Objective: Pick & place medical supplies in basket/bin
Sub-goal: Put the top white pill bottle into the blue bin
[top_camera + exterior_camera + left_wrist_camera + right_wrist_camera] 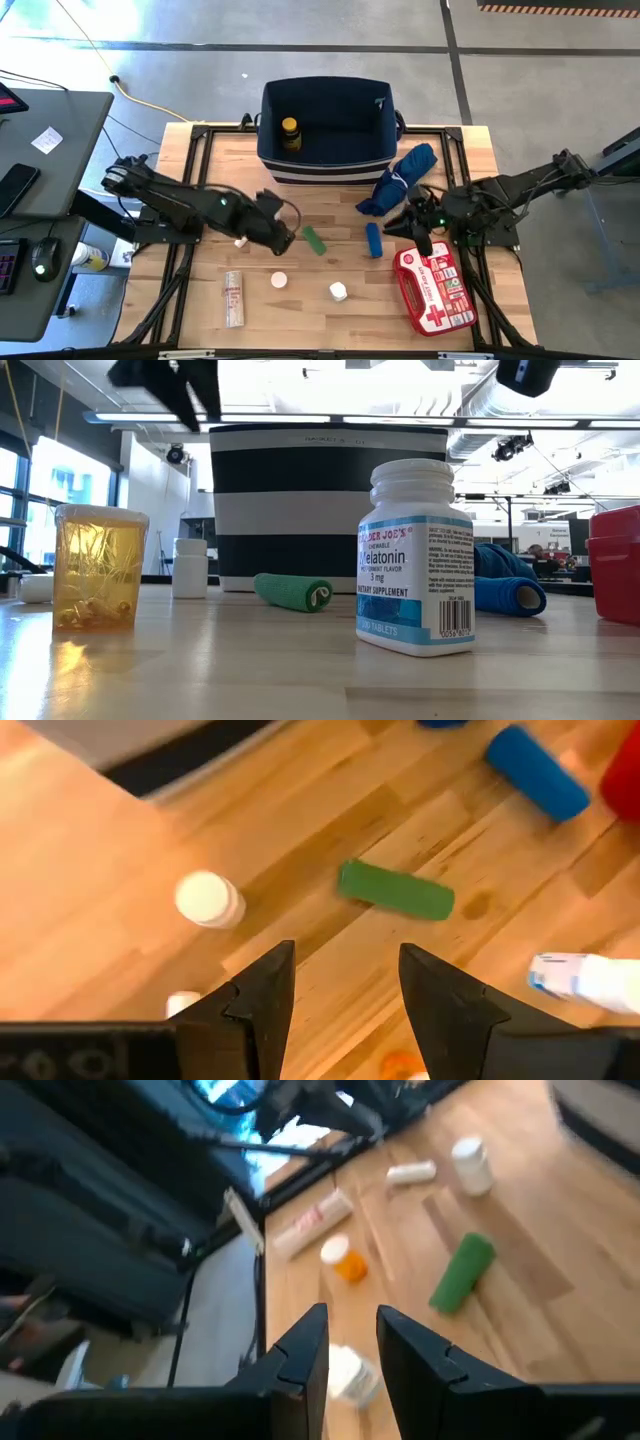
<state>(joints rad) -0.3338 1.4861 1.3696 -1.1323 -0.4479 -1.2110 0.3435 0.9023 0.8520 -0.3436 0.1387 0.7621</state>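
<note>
Note what you cannot fully read first. In the low view, the large rectangular navy-blue fabric bin with a white stripe (330,510) is partly screened by the white melatonin bottle with a blue label (414,558) standing close to the lens, and both arms are cut off at the picture's upper edge. The red-and-white first aid pouch with crosses (433,289) shows there only as a red sliver. In the high view, the left gripper's own fingertips are hard to separate from the dark wrist.

The left gripper (345,995) hovers above bare wood with its two fingers apart at a moderate gap and nothing between them. The green cylindrical roll (396,890) lies just ahead of it, untouched; a small white capped bottle (208,899) stands near it. On the high view, the left arm reaches from 9 o'clock toward the table centre.

The right gripper (352,1348) is held at a narrow gap and grips nothing. The right arm reaches in from 3 o'clock, with its gripper above the pouch's upper edge and near the blue cylindrical roll (373,239).

The bin sits at 12 o'clock; an amber yellow-capped bottle (290,133) stands inside its left end. The royal-blue fabric bundle with white trim (400,178) lies beside the bin's right corner.
</note>
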